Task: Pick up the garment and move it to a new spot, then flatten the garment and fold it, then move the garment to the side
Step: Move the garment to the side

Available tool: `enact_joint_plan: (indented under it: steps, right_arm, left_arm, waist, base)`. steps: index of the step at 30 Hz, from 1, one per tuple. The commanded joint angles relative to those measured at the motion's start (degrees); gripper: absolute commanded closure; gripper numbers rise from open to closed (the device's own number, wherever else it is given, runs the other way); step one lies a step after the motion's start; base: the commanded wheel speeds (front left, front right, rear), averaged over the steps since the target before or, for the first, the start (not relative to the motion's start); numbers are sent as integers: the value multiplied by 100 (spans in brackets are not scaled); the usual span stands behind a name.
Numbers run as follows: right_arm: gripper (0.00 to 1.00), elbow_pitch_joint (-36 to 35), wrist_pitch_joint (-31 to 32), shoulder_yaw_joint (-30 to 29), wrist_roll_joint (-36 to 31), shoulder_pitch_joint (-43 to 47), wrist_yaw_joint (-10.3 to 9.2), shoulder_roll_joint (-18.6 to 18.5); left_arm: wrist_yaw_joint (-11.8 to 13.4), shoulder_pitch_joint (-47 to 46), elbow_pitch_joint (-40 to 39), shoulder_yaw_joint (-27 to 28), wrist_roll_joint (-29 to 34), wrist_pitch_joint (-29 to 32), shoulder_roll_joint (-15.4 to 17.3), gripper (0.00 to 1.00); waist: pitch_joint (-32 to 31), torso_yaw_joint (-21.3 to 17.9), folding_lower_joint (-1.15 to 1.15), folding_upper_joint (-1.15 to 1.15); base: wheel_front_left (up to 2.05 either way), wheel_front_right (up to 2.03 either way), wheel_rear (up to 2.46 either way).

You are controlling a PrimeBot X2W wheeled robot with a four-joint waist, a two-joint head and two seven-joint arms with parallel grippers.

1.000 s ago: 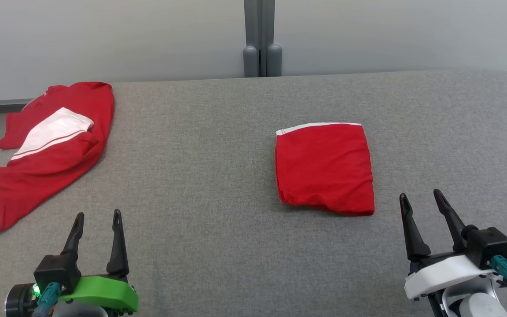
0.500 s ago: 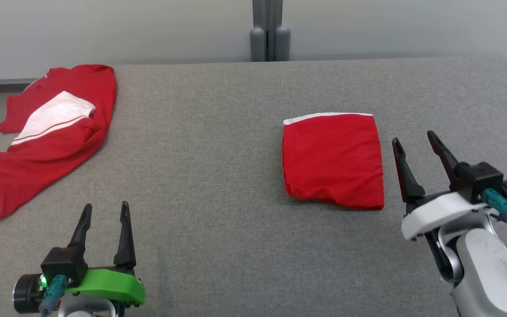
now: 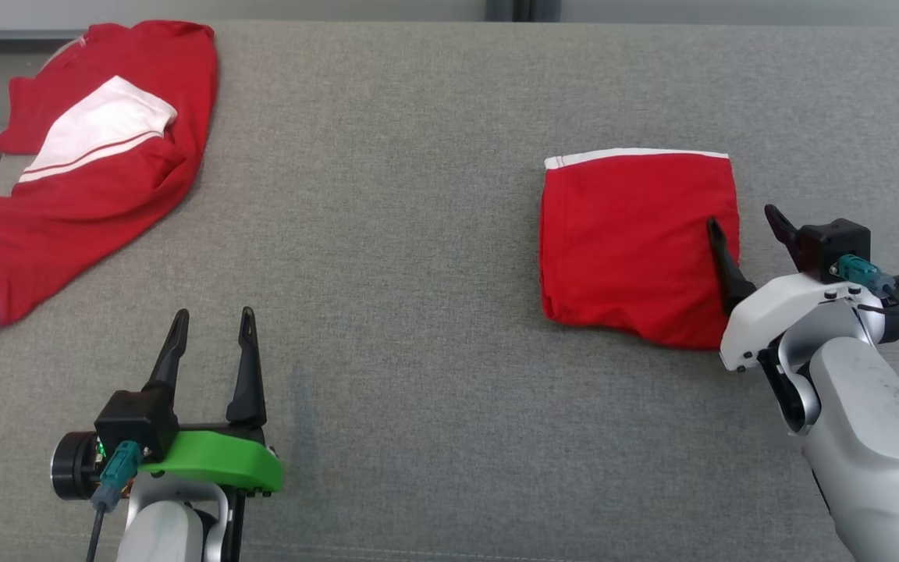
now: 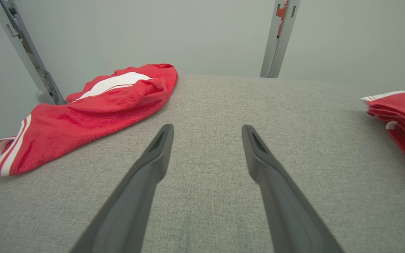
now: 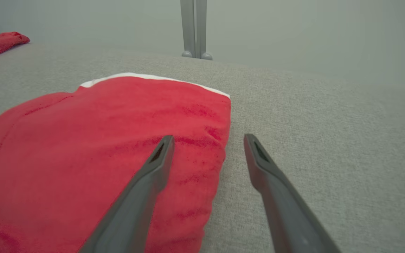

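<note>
**Item: folded garment** (image 3: 637, 242). Red, with a white band along its far edge. It lies as a squarish packet on the right half of the grey worktop (image 3: 418, 234). I judge the fold done, so the step in hand is the last one: shifting it to the side.

**Item: right claw** (image 3: 746, 222). Released, jaws wide, grasping nothing. It straddles the packet's right edge, with the inner finger over red cloth and the outer over bare worktop just beside it. I cannot tell whether the tips touch the cloth. The forearm comes in from the lower right, wrist canted toward the packet, fingers pointing away from me.

**Next move, as I read it:** lower until one finger gets under every layer at that edge, clench on the whole stack, then carry or drag it sideways. Pinching only the top layer would likely spill the fold.

**Item: left claw** (image 3: 211, 320). Released and empty. It hangs over bare worktop at my near left, fingers forward, well apart from both cloths.

**Item: loose garment** (image 3: 90, 172). Red with a white panel and striped cuff, crumpled at the far left corner.
</note>
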Motion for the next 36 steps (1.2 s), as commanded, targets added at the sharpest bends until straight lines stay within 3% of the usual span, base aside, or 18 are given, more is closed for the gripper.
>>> enact_joint_plan:
  steps: [1,12,15,22,27,36]
  right_arm:
    - [0,166,-31,22,73,-105,0,15]
    - [0,1438,-29,109,594,-313,0,272]
    - [100,1561,-49,263,818,-312,4,403]
    - [100,1582,-200,662,918,-684,-9,131]
    - [100,1393,-115,1164,835,-1106,-9,-262]
    - [100,915,250,1823,955,-1978,-5,-1487]
  left_arm:
    - [13,-123,36,-25,-42,-33,-23,0]
    - [3,-303,170,-126,-76,-49,-67,0]
    - [0,-304,152,-134,-85,-50,-76,0]
    - [9,-318,111,-109,-77,-50,-91,0]
    - [-32,-432,33,-124,-17,-44,-96,0]
    - [-102,-809,-205,-172,169,-44,-39,0]
  waist:
    - [196,140,0,0]
    - [321,180,0,0]
    - [343,164,0,0]
    - [421,12,0,0]
    - [685,-247,0,0]
    - [1510,-954,0,0]
  base:
    - [0,0,0]
    - [0,0,0]
    - [0,0,0]
    - [0,0,0]
    - [0,0,0]
    - [0,0,0]
